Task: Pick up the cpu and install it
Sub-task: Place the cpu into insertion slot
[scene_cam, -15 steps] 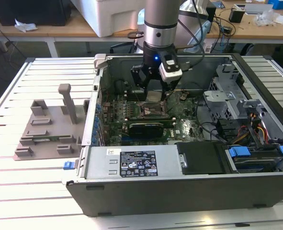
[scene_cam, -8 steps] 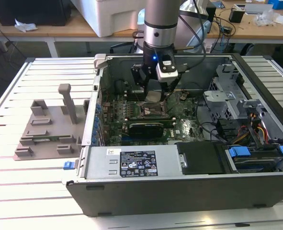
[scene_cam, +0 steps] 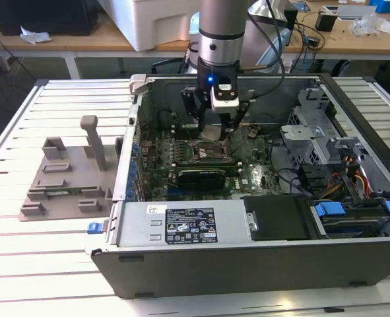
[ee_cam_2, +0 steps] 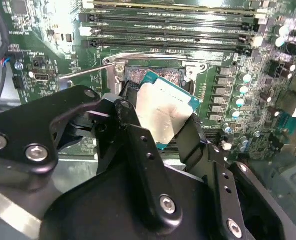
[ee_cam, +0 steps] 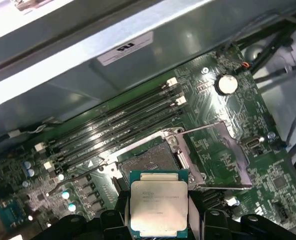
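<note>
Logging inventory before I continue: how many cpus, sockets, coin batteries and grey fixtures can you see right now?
cpu: 1, clamped in the pincer
open socket: 1
coin battery: 1
grey fixture: 1
Total: 4

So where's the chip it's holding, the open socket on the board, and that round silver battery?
cpu (ee_cam: pixel 159 204): first wrist view, middle of its silver metal top.
socket (ee_cam: pixel 148 158): first wrist view, the bare contact field inside its frame.
coin battery (ee_cam: pixel 227 84): first wrist view, centre of its round face.
</note>
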You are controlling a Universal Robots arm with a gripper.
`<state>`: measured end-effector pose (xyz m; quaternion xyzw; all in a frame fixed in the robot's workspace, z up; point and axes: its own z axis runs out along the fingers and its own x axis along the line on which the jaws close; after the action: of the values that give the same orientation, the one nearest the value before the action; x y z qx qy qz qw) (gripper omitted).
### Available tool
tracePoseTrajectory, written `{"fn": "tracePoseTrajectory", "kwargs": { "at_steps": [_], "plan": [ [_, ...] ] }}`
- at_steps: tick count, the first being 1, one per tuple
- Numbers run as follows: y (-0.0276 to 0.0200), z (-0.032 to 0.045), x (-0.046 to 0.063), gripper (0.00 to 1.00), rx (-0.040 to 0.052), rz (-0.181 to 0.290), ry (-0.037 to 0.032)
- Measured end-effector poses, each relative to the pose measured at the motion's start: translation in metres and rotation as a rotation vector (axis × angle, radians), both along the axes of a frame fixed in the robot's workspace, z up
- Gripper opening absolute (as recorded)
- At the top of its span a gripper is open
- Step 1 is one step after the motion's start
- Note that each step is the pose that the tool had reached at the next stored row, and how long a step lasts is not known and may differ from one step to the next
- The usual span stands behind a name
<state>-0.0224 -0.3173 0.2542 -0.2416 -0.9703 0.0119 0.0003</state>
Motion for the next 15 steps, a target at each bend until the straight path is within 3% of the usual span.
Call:
{"fn": "tracePoseTrajectory", "kwargs": {
  "at_steps": [15],
  "plan": [
    [0.0000,-0.0001,0.0000,0.55,0.0000,-0.211,-0.0001]
  ]
}}
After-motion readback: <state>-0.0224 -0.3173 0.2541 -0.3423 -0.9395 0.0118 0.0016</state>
